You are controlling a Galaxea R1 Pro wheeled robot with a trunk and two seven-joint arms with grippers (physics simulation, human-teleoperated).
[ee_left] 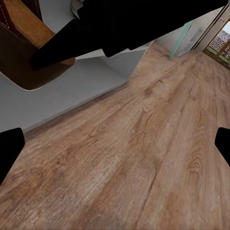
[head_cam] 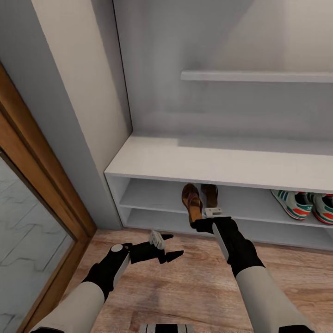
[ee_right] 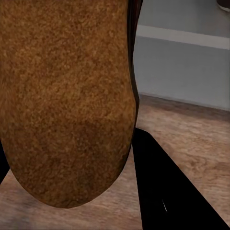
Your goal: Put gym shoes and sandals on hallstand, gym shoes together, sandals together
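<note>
The hallstand [head_cam: 217, 162] is a pale grey bench against the wall, with two shelf openings under its wide top and one wall shelf [head_cam: 256, 76] higher up; the corridor floor [head_cam: 194, 286] in front of it is light brown wood planks; the two gym shoes [head_cam: 305, 206] sit side by side on the upper shelf opening at the right end, white with green stripes and red patches; one brown sandal [head_cam: 211, 195] lies on that same shelf near the middle, partly hidden; the other sandal [head_cam: 192, 202] is just beside it, tipped up with its front end poking into the shelf and its heel end sticking out over the floor; the right gripper [head_cam: 203, 224] has its fingers pinched on that heel end, and in the right wrist view the tan footbed of this sandal [ee_right: 67, 96] is very close, with a black finger [ee_right: 167, 191] against its edge; the left gripper [head_cam: 169, 247] hangs over the floor in front of the bench, its two black fingers spread apart with nothing between them; a wooden door frame [head_cam: 37, 175] stands at the left.
</note>
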